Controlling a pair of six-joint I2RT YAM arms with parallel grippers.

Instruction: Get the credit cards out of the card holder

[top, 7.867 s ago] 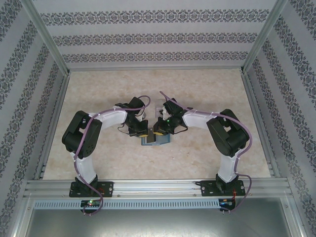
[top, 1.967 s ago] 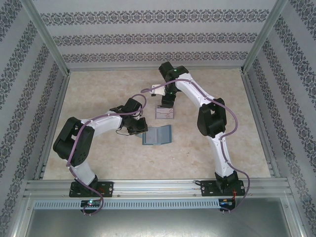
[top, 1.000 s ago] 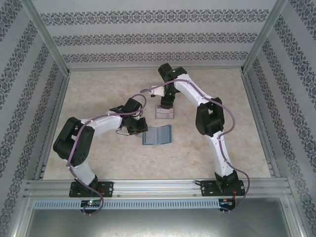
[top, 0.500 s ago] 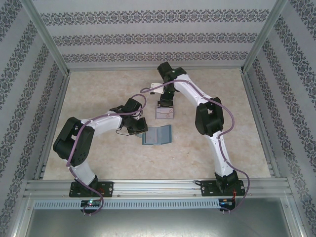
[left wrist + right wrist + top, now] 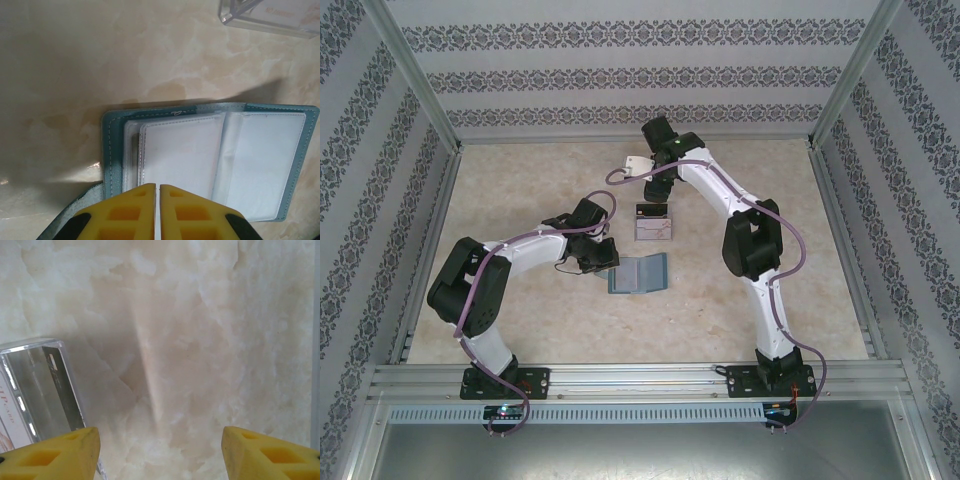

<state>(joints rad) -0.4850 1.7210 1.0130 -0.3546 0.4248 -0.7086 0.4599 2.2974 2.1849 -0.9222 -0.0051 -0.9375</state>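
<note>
The left fingers [image 5: 145, 207] are pressed together with nothing visible between them, poised at the near edge of the open card holder [image 5: 210, 160], which lies flat on the worktop [image 5: 520, 190] near its middle. Whether they touch it I cannot tell. If they lift or drag from there, the soft teal cover could slide, fold shut or ride up with them, since its loose side tab [image 5: 65, 222] lies just beside the tips. Further right and farther back, the right fingers [image 5: 55, 452] stand wide apart and empty over bare worktop beside the clear tray [image 5: 55, 380]. A careless swing could clip the light tray's wall and shove or tip it, spilling what it holds. As for contents, the holder's inner pockets show only white and look empty, though a card tucked deeper would be hidden. The tray, just beyond the holder, holds a pale card [image 5: 654, 231] with a dark card [image 5: 650, 211] at its far end, so the credit cards seem to be out.
</note>
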